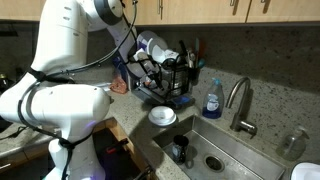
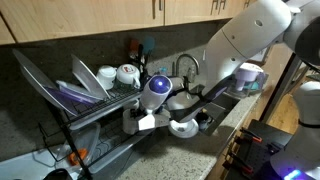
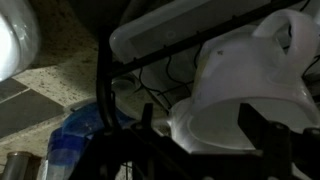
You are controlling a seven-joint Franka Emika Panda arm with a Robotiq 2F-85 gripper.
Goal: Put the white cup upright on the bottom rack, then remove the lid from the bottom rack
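In the wrist view the white cup (image 3: 250,80) lies tilted on the wires of the bottom rack (image 3: 105,90), its handle at the upper right and its rim toward me. My gripper (image 3: 205,135) is open, with one dark finger on each side of the cup's rim; a gap shows by the left finger. A flat white lid-like piece (image 3: 180,30) rests behind the wires above the cup. In both exterior views my gripper (image 1: 150,75) (image 2: 142,118) reaches into the lower tier of the black rack (image 2: 105,140); the cup partly shows there in the second.
Plates and two white cups (image 2: 117,73) stand on the top tier. A wide white bowl (image 1: 162,116) (image 2: 183,127) sits on the counter by the rack. A blue soap bottle (image 1: 212,100) (image 3: 75,135), a faucet (image 1: 238,100) and the sink (image 1: 215,150) are beside it.
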